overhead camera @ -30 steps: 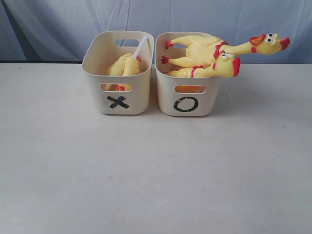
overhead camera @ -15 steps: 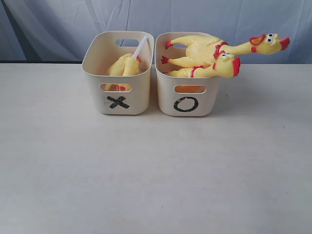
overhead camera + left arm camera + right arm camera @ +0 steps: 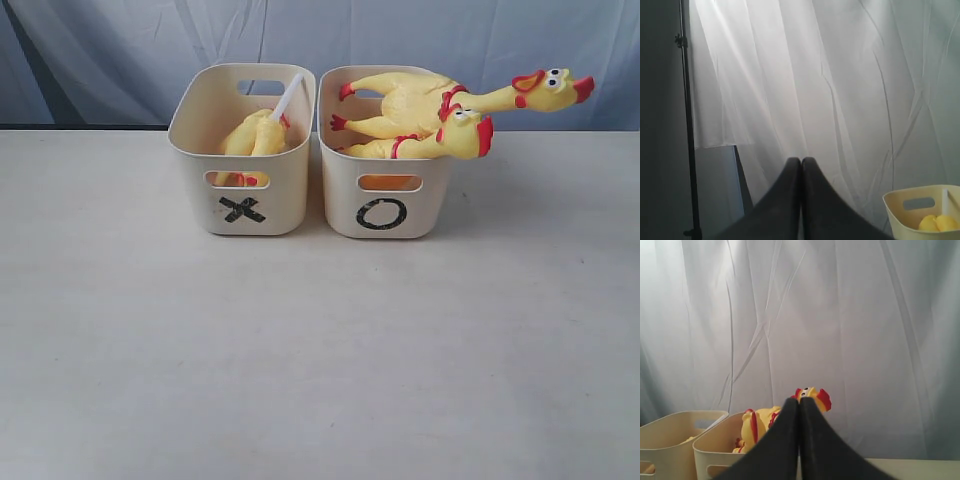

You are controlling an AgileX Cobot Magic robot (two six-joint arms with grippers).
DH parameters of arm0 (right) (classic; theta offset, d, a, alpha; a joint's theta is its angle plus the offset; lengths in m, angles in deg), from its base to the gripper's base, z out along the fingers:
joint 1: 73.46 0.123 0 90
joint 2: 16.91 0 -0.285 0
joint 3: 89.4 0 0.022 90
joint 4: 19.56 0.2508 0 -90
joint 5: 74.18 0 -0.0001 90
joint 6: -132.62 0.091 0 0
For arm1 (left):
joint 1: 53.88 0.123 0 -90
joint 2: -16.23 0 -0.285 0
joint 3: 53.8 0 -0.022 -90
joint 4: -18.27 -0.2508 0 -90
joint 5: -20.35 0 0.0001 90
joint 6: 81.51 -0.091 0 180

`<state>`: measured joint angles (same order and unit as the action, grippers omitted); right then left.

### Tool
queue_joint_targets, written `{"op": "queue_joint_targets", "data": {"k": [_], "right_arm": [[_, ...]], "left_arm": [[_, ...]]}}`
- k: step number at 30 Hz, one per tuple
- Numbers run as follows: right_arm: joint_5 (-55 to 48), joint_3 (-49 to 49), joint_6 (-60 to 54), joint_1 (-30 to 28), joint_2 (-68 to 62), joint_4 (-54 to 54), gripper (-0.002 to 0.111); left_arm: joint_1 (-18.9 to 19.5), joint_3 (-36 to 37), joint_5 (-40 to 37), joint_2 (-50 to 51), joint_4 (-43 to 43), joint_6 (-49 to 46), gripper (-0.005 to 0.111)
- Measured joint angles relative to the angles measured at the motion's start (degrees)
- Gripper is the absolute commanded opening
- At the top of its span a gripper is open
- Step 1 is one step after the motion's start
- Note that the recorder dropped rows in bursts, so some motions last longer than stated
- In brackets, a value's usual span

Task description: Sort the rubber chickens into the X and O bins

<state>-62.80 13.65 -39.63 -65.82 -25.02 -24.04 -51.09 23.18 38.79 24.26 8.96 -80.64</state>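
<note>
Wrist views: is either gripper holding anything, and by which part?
Nothing is held. The left gripper and right gripper are both shut on nothing; the rubber chickens lie in the X bin and O bin.
</note>
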Motion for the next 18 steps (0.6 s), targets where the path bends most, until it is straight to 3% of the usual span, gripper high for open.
{"op": "queue_joint_targets", "data": {"k": [10, 18], "right_arm": [[-9.9, 0.0, 0.0, 0.0, 0.0, 0.0, -0.001], [-14.2, -0.1, 0.0, 0.0, 0.0, 0.0, -0.001]], "left_arm": [[-0.1, 0.0, -7.5, 0.0, 0.0, 0.0, 0.000], [-0.4, 0.0, -18.9, 0.0, 0.0, 0.0, 0.000]]}}
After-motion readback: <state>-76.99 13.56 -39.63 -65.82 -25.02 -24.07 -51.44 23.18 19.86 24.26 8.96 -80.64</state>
